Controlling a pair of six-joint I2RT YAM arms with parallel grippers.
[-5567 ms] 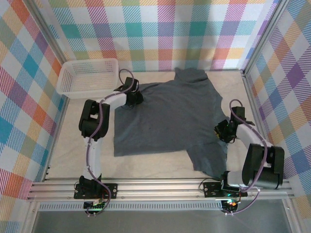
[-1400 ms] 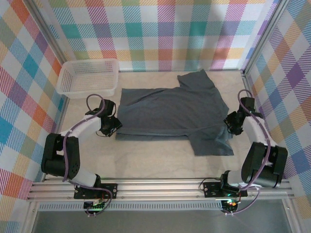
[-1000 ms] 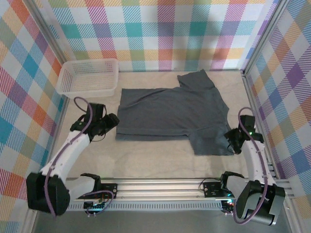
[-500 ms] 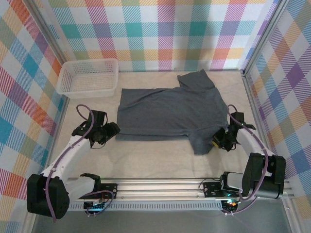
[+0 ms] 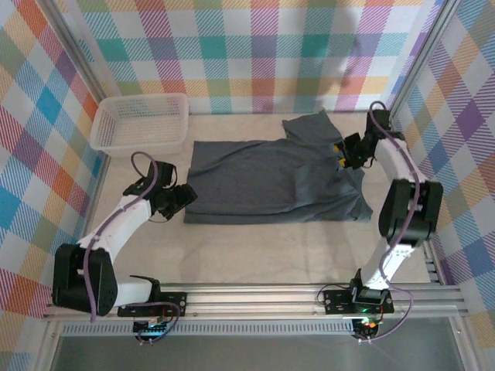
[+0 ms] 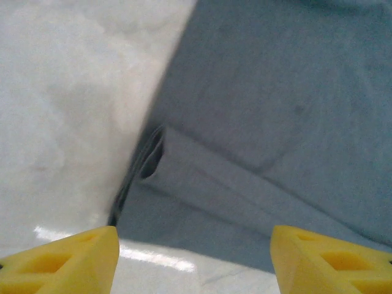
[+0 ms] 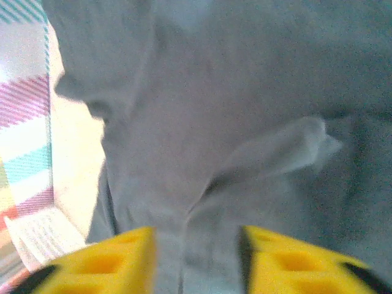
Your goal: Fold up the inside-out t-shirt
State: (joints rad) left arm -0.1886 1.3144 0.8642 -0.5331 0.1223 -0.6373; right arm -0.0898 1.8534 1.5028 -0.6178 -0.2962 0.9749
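The inside-out t-shirt (image 5: 263,178) lies flat mid-table as a dark grey, roughly rectangular shape, with one sleeve (image 5: 309,124) sticking out at the far right. My left gripper (image 5: 186,199) sits low at the shirt's near left corner. Its yellow fingers (image 6: 67,260) are open and wide apart. The layered cloth edge (image 6: 153,159) lies just ahead of them. My right gripper (image 5: 341,155) hovers over the shirt's right part, below the sleeve. Its fingers (image 7: 104,260) are open over creased grey cloth (image 7: 245,73), and nothing is pinched between them.
A white mesh basket (image 5: 139,145) stands at the far left corner, beyond the left arm. Plaid walls close in the back and both sides, and the right wall (image 5: 433,154) is near the right arm. Beige tabletop (image 5: 255,255) runs from the shirt to the metal rail (image 5: 255,297).
The right arm swung from the near right to the far right and carried the hanging lower sleeve up onto the shirt. Its jaws have come apart. The left gripper edged toward the shirt's corner.
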